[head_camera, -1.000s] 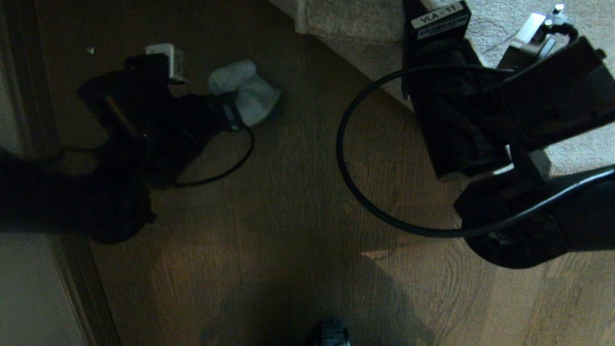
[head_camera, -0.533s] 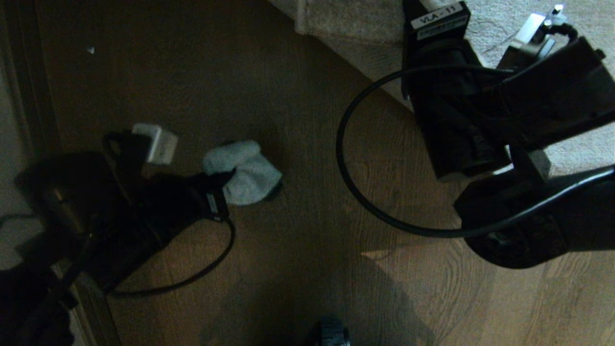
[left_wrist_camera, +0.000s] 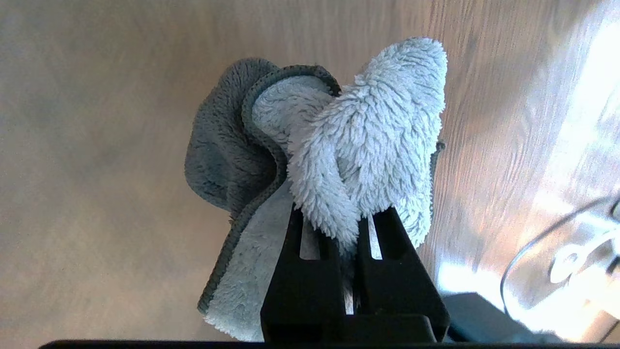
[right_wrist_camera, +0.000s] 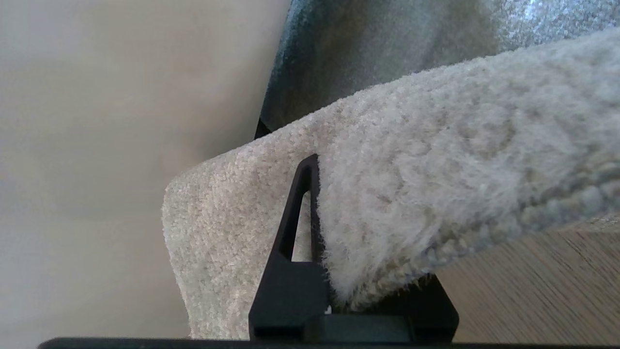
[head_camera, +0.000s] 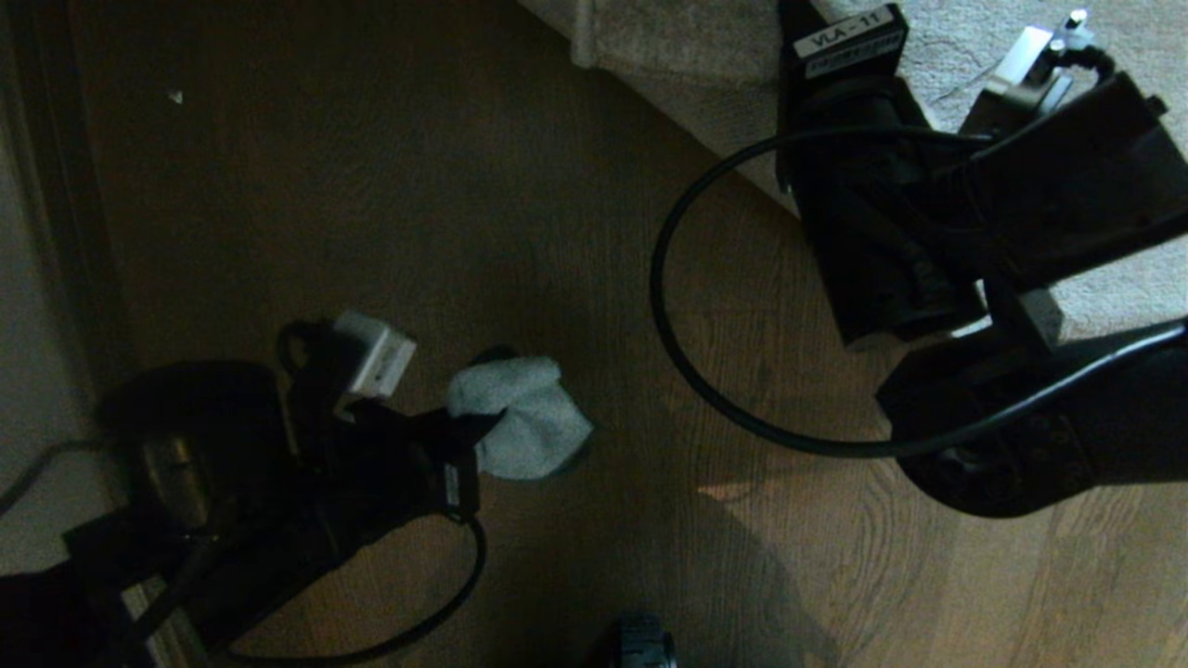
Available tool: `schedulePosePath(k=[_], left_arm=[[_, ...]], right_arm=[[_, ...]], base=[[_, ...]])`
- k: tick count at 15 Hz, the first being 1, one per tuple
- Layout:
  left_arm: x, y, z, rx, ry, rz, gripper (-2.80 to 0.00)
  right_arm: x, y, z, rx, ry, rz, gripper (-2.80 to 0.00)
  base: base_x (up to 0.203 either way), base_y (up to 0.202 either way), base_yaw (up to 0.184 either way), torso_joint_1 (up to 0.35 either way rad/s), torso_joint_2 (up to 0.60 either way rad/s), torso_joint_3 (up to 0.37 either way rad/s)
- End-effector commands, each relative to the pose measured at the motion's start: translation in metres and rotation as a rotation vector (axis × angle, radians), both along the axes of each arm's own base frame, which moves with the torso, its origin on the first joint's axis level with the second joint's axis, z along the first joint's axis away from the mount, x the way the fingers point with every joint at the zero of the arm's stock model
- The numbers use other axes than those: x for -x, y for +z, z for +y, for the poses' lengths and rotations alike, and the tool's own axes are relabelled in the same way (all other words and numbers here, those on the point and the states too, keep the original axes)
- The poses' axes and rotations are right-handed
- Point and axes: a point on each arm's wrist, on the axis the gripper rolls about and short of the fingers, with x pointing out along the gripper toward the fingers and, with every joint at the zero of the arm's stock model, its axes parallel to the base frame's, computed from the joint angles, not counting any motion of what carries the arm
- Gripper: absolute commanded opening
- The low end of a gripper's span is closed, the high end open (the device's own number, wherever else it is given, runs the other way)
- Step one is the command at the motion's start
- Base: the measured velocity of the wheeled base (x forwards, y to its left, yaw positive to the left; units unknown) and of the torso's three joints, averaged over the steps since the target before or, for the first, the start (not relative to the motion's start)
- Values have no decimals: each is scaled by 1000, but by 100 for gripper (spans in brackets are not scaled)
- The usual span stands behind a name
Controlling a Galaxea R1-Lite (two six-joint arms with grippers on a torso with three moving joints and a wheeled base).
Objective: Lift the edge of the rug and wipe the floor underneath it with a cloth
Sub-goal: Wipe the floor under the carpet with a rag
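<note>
Wood floor (head_camera: 520,232), clamped cloth (head_camera: 524,429), pinched rug edge (right_wrist_camera: 387,194)

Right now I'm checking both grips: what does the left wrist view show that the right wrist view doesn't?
Only the left wrist view shows the cloth, bunched and pinched between the left gripper fingers. Only the right wrist view shows the rug edge clamped in the right gripper, lifted so that its underside shows. Both share the floor of brown wood-grain planks.
</note>
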Motion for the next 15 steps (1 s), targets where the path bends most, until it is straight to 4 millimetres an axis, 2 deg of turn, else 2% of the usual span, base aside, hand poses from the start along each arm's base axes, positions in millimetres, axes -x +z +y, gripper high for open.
schedulePosePath(k=[1,4,8,11,15], left_arm=[[-24,-6,-23,-9,-13,14,-280],[-44,-7,-49,-2,-41,5,-280],[-57,-5,-72,17,-70,-18,-280],[-69,1,-84,42,-71,-49,-280],[-84,18,-87,121,-38,-88,-280]], right_arm=[[0,1,-2,-34,-4,-29,-280],[-2,-1,-2,-29,-8,-25,-280],[-4,-3,-2,-26,-13,-21,-280],[-5,-3,-3,-26,-15,-21,-280],[-5,-2,-4,-26,-19,-22,-280]], base=[[0,0,0,0,0,0],[0,0,0,0,0,0],[0,0,0,0,0,0],[0,0,0,0,0,0],[0,0,0,0,0,0]])
